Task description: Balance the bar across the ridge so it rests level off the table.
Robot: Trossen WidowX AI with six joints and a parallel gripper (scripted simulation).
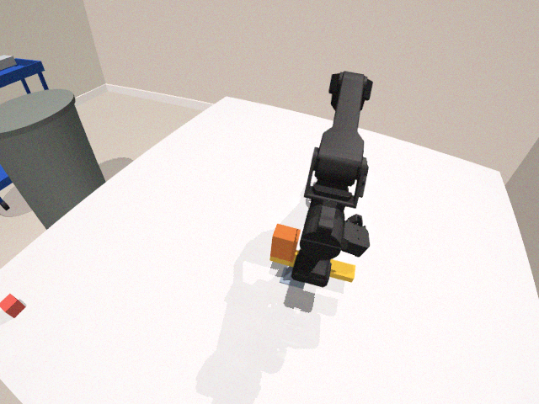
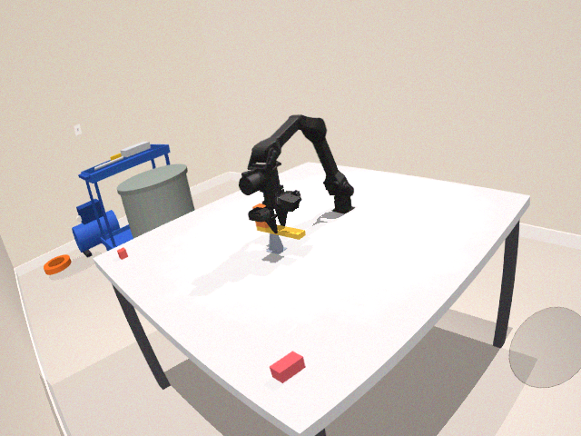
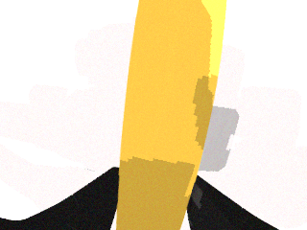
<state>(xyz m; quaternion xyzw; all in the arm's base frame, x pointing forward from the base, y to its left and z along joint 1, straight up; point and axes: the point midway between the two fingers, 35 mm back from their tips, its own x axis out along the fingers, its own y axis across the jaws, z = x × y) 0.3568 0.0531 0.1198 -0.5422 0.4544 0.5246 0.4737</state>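
The yellow bar [image 1: 342,270] [image 2: 293,232] [image 3: 168,96] is above the table and looks roughly level. An orange block [image 1: 284,243] [image 2: 260,225] sits on its left end in the top and exterior views. My gripper [image 2: 280,228] [image 3: 154,179] is shut on the bar, with one black finger on each side, to the right of the block. The blue-grey ridge [image 1: 290,276] [image 2: 275,243] stands on the table under the bar, between the block and the bar's free end. Its top is hidden behind bar and fingers, so I cannot tell whether they touch.
A small red cube [image 1: 13,305] [image 2: 122,253] lies near the table's left edge. A larger red block [image 2: 287,367] lies near the front corner in the exterior view. A grey-green bin [image 1: 52,161] [image 2: 157,202] and a blue cart [image 2: 126,162] stand beyond the table.
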